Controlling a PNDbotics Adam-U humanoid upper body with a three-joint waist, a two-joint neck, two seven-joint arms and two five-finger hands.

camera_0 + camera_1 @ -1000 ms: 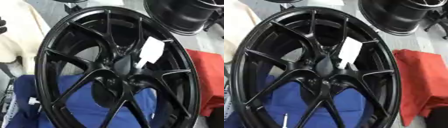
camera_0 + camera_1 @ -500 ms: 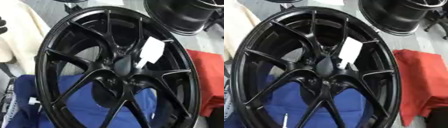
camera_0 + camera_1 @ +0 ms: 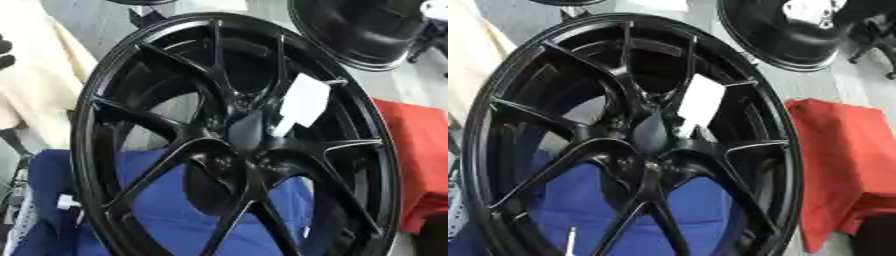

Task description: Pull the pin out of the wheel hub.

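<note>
Below the wheel (image 3: 236, 145) lies blue cloth (image 3: 166, 210); at its hub (image 3: 241, 132) a dark tapered piece, probably the pin, stands beside a white tag (image 3: 302, 102). The hands show only in part, so finger state is unknown. Grasp it and pull straight out along its axis.

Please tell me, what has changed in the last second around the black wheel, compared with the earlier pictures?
A white robot hand has come partly into view by the second wheel. The black wheel stands tilted as before, with the white tag at its hub, the blue cloth behind its spokes, the red cloth to its right and the second wheel behind. Part of that hand shows in both views now.
</note>
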